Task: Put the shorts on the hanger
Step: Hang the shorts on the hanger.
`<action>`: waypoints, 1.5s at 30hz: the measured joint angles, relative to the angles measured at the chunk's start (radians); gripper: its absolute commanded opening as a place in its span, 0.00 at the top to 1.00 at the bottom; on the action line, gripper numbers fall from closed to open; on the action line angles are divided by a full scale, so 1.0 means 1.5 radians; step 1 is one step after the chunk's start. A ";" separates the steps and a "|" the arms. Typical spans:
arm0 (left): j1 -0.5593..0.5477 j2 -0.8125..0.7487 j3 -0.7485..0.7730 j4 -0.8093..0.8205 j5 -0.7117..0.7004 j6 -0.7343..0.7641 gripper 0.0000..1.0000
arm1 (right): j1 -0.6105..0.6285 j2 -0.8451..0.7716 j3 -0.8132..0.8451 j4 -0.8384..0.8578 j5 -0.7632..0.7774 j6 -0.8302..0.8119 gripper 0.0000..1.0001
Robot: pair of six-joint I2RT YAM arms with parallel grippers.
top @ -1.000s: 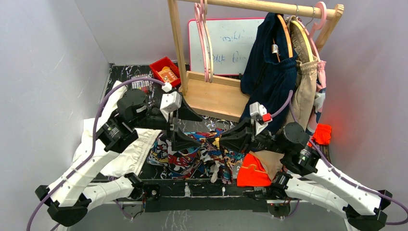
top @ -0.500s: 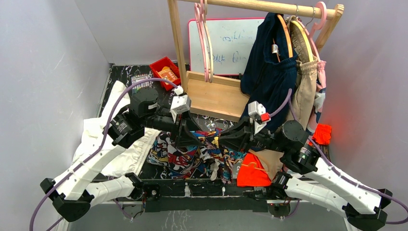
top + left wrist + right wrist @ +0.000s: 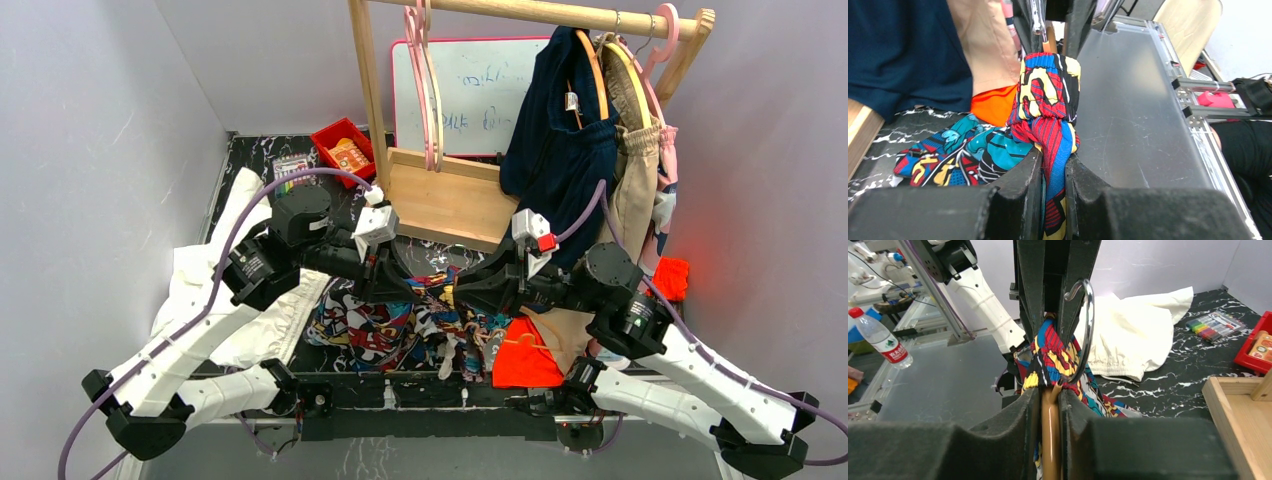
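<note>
My left gripper (image 3: 1053, 161) is nearest, pinched narrow on a fold of the shorts (image 3: 1047, 92), with the comic-print cloth squeezed between its pads. My right gripper (image 3: 1050, 396) is loosening around the hanger (image 3: 1050, 440). Its orange bar runs up between the fingers, and the silver hook (image 3: 1091, 325) curls just beyond.

Between the two grippers, a bunched band of the shorts wraps the hanger near the hook. I cannot tell whether it is threaded over the bar or only pressed against it. Farther out, most of the shorts lie spread on the table (image 3: 245, 160).

I judge the task part done: both pieces are in my grippers and they meet, but the shorts are not yet draped on the hanger. At the back stands the rack (image 3: 520, 13), with other garments on it.
</note>
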 measured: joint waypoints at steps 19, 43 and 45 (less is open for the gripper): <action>0.000 -0.071 -0.035 0.005 -0.076 -0.010 1.00 | -0.001 -0.014 0.060 -0.144 0.022 -0.036 0.55; 0.008 -0.100 -0.036 -0.021 -0.082 0.003 1.00 | 0.000 0.055 0.129 -0.206 0.036 -0.065 0.48; 0.008 -0.107 -0.036 -0.024 -0.081 0.006 1.00 | 0.000 0.068 0.145 -0.217 0.022 -0.070 0.49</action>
